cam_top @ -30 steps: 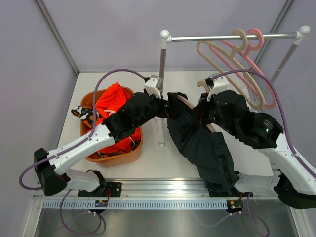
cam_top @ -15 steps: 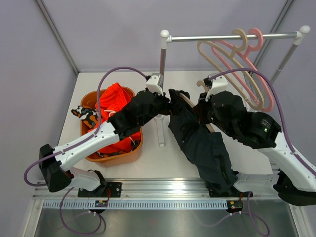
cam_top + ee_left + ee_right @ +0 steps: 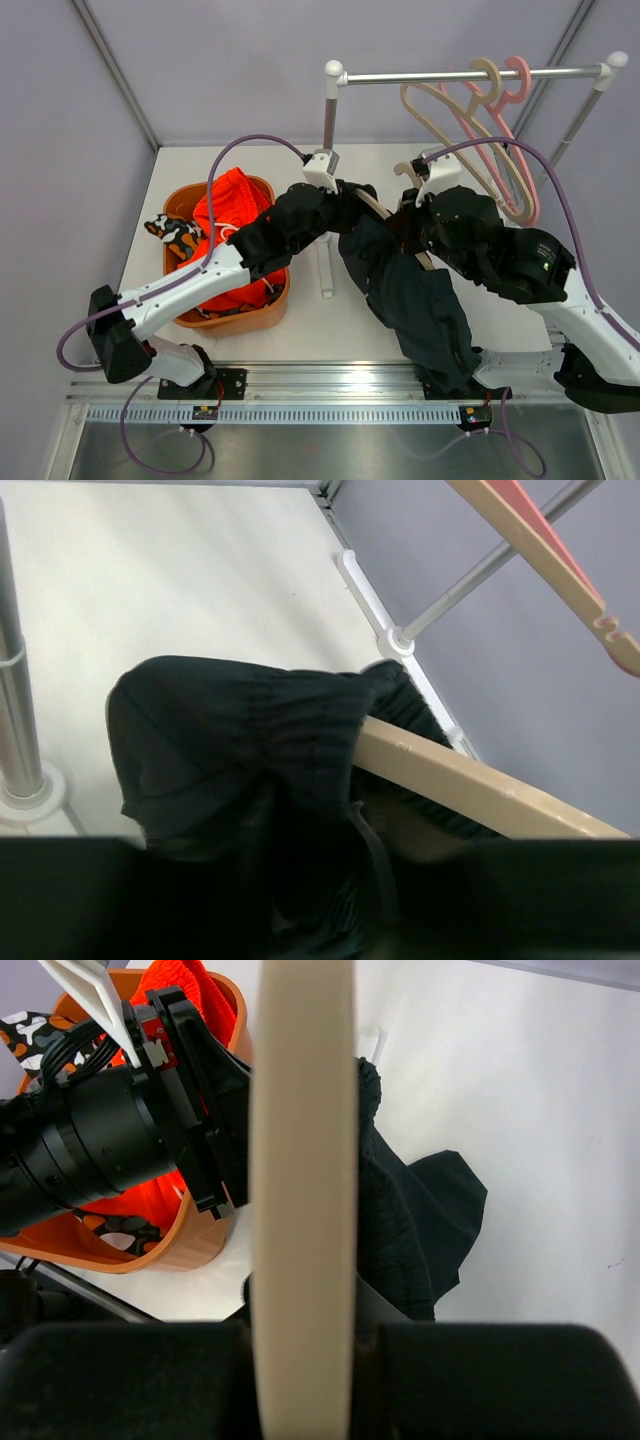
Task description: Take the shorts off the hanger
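Note:
Dark navy shorts point(image 3: 420, 300) hang from a beige hanger point(image 3: 373, 206) held above the table's middle. My right gripper point(image 3: 408, 225) is shut on that hanger; the right wrist view shows the beige bar point(image 3: 300, 1160) clamped between its fingers point(image 3: 300, 1360), with the shorts point(image 3: 400, 1220) draped behind. My left gripper point(image 3: 345, 205) is at the waistband, on the hanger's left end. In the left wrist view, bunched dark fabric point(image 3: 230, 730) is gathered into the jaws point(image 3: 320, 880) below the hanger bar point(image 3: 450, 780). The fingers themselves are lost in the dark cloth.
An orange basket point(image 3: 180, 196) at the left holds bright orange shorts point(image 3: 230, 205) and camouflage shorts point(image 3: 175, 235). A metal rack with a rail point(image 3: 470, 73) and post point(image 3: 328, 130) stands behind, carrying a bare beige hanger point(image 3: 425, 105) and a pink hanger point(image 3: 520, 75).
My left gripper has stayed at the waistband of the navy shorts and gone from wide open to closed on the fabric. The right gripper and hanger have barely shifted.

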`<state>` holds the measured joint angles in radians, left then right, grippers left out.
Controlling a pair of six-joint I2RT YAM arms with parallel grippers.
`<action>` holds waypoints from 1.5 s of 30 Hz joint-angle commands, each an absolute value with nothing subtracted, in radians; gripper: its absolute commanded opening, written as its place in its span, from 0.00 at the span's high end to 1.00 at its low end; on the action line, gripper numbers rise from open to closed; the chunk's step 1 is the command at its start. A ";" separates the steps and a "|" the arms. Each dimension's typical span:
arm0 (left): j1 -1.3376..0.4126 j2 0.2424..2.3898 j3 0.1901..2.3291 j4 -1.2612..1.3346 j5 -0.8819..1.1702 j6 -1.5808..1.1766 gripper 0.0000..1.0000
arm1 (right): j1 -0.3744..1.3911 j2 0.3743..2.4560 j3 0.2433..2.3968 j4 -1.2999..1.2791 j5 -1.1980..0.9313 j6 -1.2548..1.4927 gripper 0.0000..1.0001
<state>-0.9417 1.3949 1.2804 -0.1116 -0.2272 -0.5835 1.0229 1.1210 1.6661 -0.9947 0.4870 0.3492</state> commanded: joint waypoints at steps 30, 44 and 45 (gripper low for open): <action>-0.779 1.643 1.462 -0.169 -0.304 -0.511 1.00 | 1.088 1.019 1.753 -1.023 0.460 0.365 1.00; -0.773 1.632 1.411 -0.138 -0.157 -0.479 1.00 | 1.088 0.985 1.758 -0.959 0.459 0.325 1.00; -0.773 1.631 1.393 -0.124 -0.153 -0.480 1.00 | 1.088 0.988 1.767 -0.960 0.462 0.324 1.00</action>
